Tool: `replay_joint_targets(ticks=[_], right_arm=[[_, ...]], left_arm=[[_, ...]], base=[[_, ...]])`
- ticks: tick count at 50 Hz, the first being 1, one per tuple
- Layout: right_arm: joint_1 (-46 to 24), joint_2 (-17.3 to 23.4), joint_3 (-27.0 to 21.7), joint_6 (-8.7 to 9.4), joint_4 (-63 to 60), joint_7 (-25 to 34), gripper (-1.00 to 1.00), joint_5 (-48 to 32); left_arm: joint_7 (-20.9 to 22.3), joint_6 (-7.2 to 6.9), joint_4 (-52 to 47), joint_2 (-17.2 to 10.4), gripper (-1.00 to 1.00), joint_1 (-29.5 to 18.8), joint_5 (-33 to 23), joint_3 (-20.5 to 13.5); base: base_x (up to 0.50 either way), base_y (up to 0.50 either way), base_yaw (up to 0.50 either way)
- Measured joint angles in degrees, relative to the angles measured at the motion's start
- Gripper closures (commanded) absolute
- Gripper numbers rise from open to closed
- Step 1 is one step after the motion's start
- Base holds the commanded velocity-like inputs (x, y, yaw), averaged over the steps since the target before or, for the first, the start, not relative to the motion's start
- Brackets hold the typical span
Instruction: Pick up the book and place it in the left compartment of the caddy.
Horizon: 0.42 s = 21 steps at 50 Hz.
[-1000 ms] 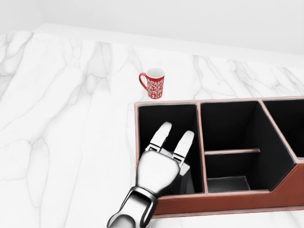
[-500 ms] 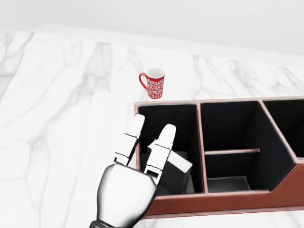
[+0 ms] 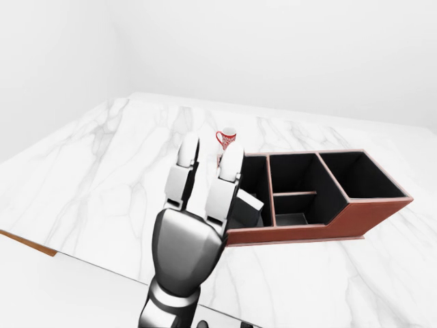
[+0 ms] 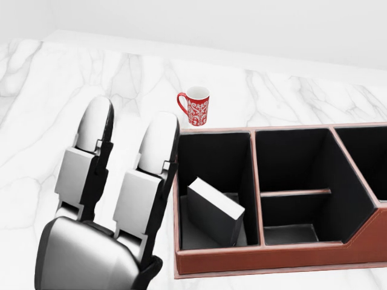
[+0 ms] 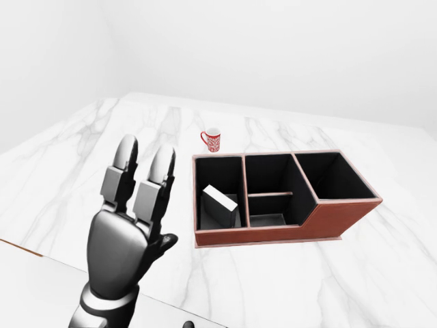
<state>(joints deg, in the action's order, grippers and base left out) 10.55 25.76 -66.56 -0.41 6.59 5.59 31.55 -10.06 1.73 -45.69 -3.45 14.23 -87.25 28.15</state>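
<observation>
My left hand [image 5: 130, 232] hangs open above bare marble countertop [image 5: 61, 178], clear of the caddy [image 5: 341, 222]. The book [image 4: 214, 208] leans tilted in the caddy's left compartment, taking up its lower part. The red mug [image 4: 195, 105] stands just beyond the caddy's top-left corner. Open counter lies on the left of the head view.

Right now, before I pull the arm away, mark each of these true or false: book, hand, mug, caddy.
1. The book lies in the caddy's left compartment. True.
2. The left hand is shut on the book. False: its fingers are open and clear of the book, left of the caddy in the head view.
3. The mug sits inside the caddy. False: it stands on the marble top just above the caddy in the head view.
4. The book rests tilted, not flat. True.
5. The right hand is in view. False: only the left shows.
</observation>
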Motion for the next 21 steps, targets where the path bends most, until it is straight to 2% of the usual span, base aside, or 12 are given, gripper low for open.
replay_joint_targets(ticks=[6,10,15,21], right_arm=[[-0.04,0.12,0.16,-0.21,0.48,-0.1,-1.0,-0.1],[-0.02,0.22,0.23,-0.18,0.74,-0.21,-1.0,-0.14],[0.04,0.3,0.2,0.01,0.95,-0.33,-1.0,-0.16],[0.1,0.46,0.12,0.45,1.27,-0.48,-1.0,-0.16]], left_arm=[[-2.2,3.21,-3.83,0.05,-1.0,-0.28,7.95,-0.28],[-3.0,3.27,-6.19,0.55,-1.0,-0.75,14.47,-0.16],[-2.17,3.27,-9.19,1.92,-1.0,-1.91,19.9,-0.27],[2.77,3.27,-11.51,6.82,-1.0,-5.44,24.05,-2.03]], base=[[0.0,0.0,0.0],[0.0,0.0,0.0],[0.0,0.0,0.0],[0.0,0.0,0.0]])
